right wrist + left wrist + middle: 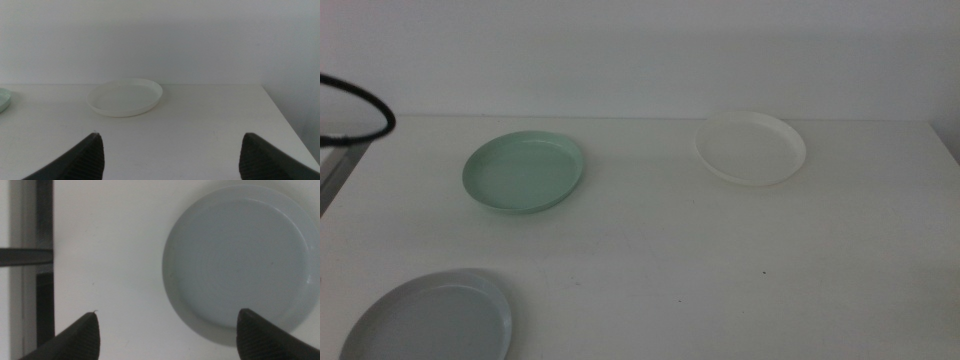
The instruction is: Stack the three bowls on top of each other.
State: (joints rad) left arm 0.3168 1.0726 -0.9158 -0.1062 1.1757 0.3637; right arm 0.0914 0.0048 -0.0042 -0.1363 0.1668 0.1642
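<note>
The mint green bowl [523, 172] sits at the table's back left. The white bowl [751, 148] sits at the back right and also shows in the right wrist view [125, 96]. The grey bowl [430, 318] lies at the front left, cut by the picture's bottom edge. Neither arm shows in the middle view. My left gripper [167, 330] is open, above the grey bowl [242, 260] and its near rim. My right gripper [170, 152] is open and empty, high over the table, well short of the white bowl.
The white table [700, 260] meets a white wall at the back. A black cable loop [365, 110] hangs at the far left. A dark frame [30, 255] runs beside the table's left edge. The table's right edge [287, 125] shows in the right wrist view.
</note>
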